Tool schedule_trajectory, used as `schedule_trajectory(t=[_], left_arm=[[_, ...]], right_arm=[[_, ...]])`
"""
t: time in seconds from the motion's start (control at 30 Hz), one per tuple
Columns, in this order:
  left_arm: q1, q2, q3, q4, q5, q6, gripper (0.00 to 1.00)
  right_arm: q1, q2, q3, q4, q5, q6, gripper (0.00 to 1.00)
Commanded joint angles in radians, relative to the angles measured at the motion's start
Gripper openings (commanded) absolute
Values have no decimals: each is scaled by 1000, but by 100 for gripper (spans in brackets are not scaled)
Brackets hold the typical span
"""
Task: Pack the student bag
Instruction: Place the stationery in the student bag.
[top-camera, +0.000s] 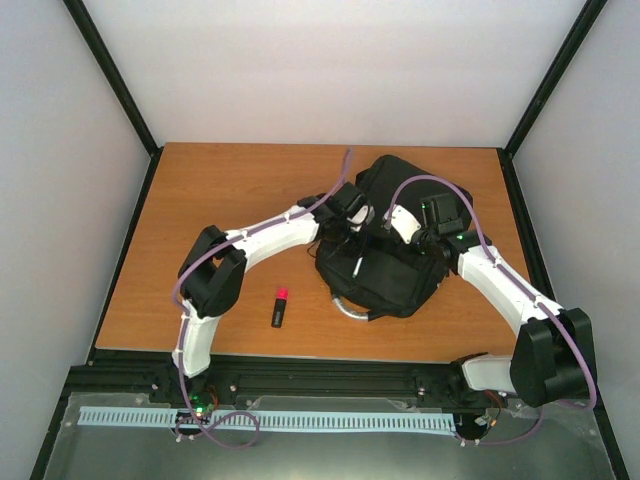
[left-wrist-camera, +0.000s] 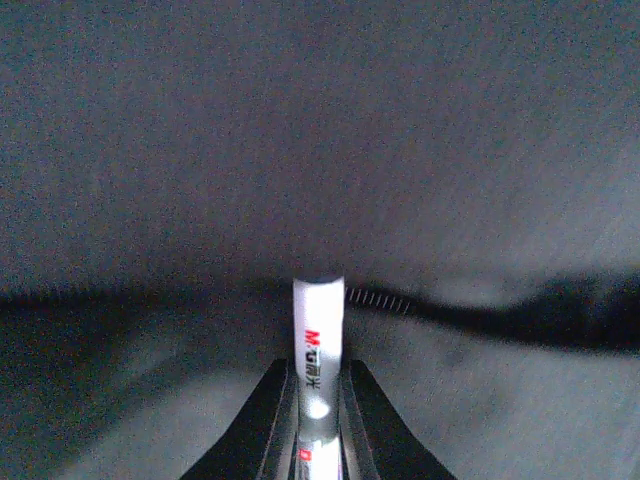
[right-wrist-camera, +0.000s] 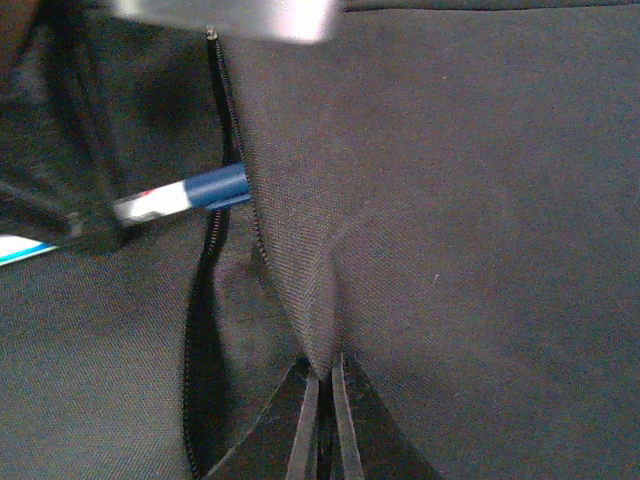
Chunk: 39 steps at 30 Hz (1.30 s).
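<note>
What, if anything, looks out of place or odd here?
Nothing damaged or spilled. Only a red-capped black marker lies loose on the table, left of the student bag, not yet packed.

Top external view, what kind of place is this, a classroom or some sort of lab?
Most likely a robot test cell, not a classroom: a wooden table boxed in by plain white panels on a black frame, with the left arm and right arm bolted at its near edge.
</note>
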Motion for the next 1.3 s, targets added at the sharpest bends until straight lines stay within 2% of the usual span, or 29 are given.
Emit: schedule_trajectory(t=[0.0,0.07,0.17,0.23,0.3,0.53,0.67,0.8,0.97,1.27], left_arm=[[-4,59,144,-28,-73,28,1],[-4,88,194,-48,-70,30,4],[-4,107,235,-95,-84,17,31],[-4,77,205,-106,-89,8,40],[-5,25,151,-111,-90,3,44],[-8,-206,-102,-78,-97,-12,51],[-11,-258,-213,-44,-102,1,51],[-11,-238,-241,-24,-80,15,45],[-9,-200,-234,20,-32,22,44],[-11,-43,-91,22,-110,19,14]], right_arm=[[-6,-34,-7,6,-37,-2,3],[-6,-33,-6,5,-35,-3,3],[-8,-33,-6,3,-32,-5,3],[-11,-34,-7,4,-34,-4,3],[-14,-31,-5,3,-35,-6,3],[-15,-20,-7,2,-43,-11,3],[-16,-13,-7,0,-48,-9,3],[-16,-6,-3,-3,-48,-8,3],[-15,-3,-4,-3,-42,-8,3],[-17,6,-5,-4,-37,-9,3]])
